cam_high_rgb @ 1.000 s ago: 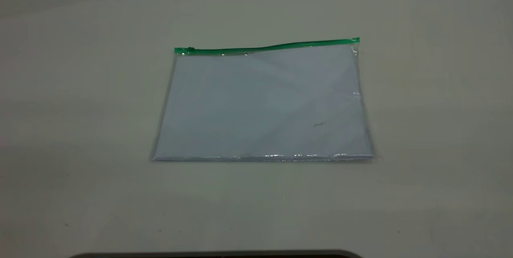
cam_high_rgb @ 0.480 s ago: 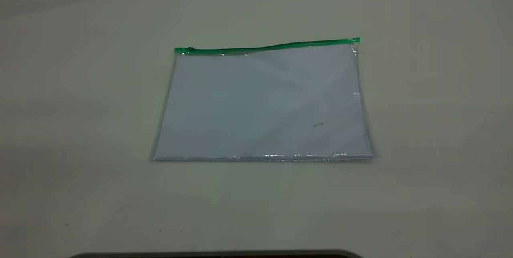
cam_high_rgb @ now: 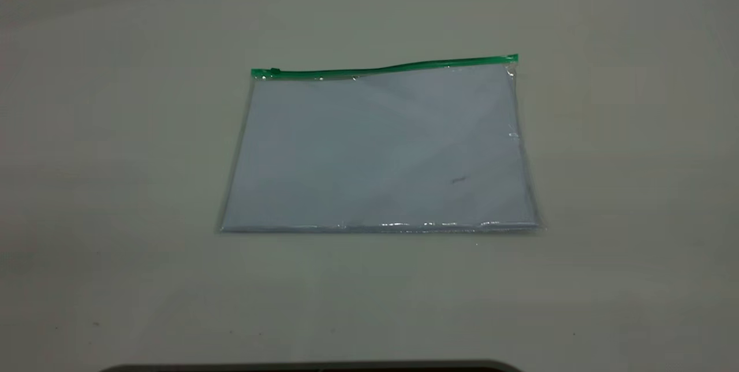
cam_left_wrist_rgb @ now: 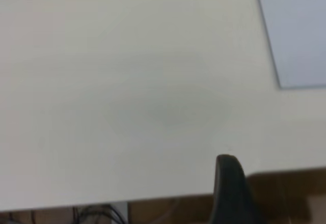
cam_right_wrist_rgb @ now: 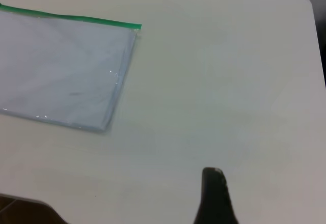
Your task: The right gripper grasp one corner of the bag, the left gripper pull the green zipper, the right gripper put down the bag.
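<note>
The bag [cam_high_rgb: 378,147] lies flat in the middle of the table, clear plastic with white paper inside. The green zipper [cam_high_rgb: 384,67] runs along its far edge, with the slider tab [cam_high_rgb: 274,71] at the left end. The bag's right corner [cam_high_rgb: 514,60] rests on the table. Neither gripper shows in the exterior view. The left gripper [cam_left_wrist_rgb: 229,183] shows only as a black tip over the table's edge, well away from the bag [cam_left_wrist_rgb: 300,30]. The right gripper [cam_right_wrist_rgb: 214,193] shows only as a black tip above bare table, away from the bag [cam_right_wrist_rgb: 61,71] and its corner [cam_right_wrist_rgb: 137,26].
The pale table [cam_high_rgb: 606,187] spreads on all sides of the bag. A dark curved edge [cam_high_rgb: 312,367] sits at the front of the exterior view. The table's edge, with brown floor and cables [cam_left_wrist_rgb: 97,215] below it, lies near the left gripper.
</note>
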{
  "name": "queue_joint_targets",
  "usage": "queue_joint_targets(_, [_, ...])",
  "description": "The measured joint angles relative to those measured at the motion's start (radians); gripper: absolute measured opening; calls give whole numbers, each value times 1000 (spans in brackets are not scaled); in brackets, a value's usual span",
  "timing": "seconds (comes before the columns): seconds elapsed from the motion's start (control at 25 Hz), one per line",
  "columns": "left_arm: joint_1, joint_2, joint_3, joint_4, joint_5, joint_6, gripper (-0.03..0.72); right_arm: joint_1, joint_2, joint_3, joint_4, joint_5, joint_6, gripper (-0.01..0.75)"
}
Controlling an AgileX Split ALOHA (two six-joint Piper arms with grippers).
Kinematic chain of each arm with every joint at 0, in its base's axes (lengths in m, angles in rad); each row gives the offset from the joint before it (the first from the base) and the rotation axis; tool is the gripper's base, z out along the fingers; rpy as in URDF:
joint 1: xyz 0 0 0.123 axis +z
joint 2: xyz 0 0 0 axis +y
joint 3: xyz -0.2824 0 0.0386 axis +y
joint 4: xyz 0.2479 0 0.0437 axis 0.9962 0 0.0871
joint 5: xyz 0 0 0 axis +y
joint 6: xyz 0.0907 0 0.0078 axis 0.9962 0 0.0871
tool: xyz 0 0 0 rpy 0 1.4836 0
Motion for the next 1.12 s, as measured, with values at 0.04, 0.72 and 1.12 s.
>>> queue_joint_targets(0.04, [2, -15, 0, 3, 1, 0, 497, 0, 0, 0, 0, 0, 0, 574])
queue_joint_targets(0.72, [5, -34, 0, 5, 9, 0, 497, 0, 0, 0, 0, -1, 0, 574])
queue_joint_targets(1.12, [5, -34, 0, 5, 9, 0, 497, 33, 0, 0, -11, -1, 1, 574])
